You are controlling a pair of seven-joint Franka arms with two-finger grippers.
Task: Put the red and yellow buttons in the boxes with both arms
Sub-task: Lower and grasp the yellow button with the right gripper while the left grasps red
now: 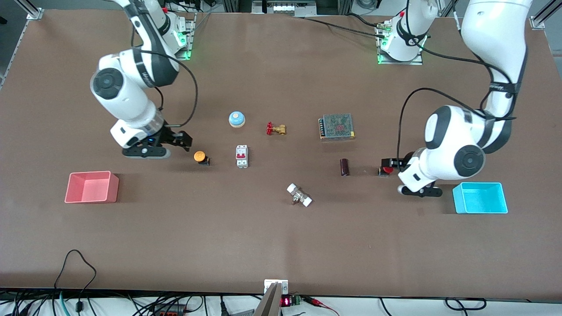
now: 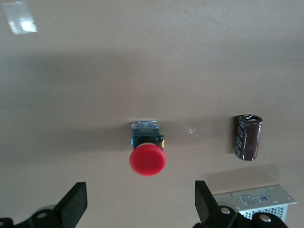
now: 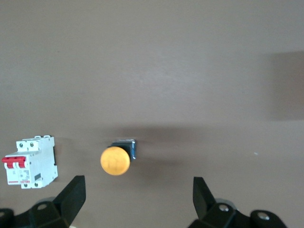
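The yellow button stands on the table, and my right gripper is open just beside it, toward the right arm's end. In the right wrist view the button sits ahead of the open gripper, off-centre between the fingers. The red button stands by my left gripper, which is open. In the left wrist view it lies just ahead of the gripper. The pink-red box is near the right arm's end and the cyan box near the left arm's end, both empty.
Mid-table are a blue-and-white bell, a brass valve, a white breaker, a metal power supply, a dark capacitor and a white-capped fitting. The breaker lies close to the yellow button.
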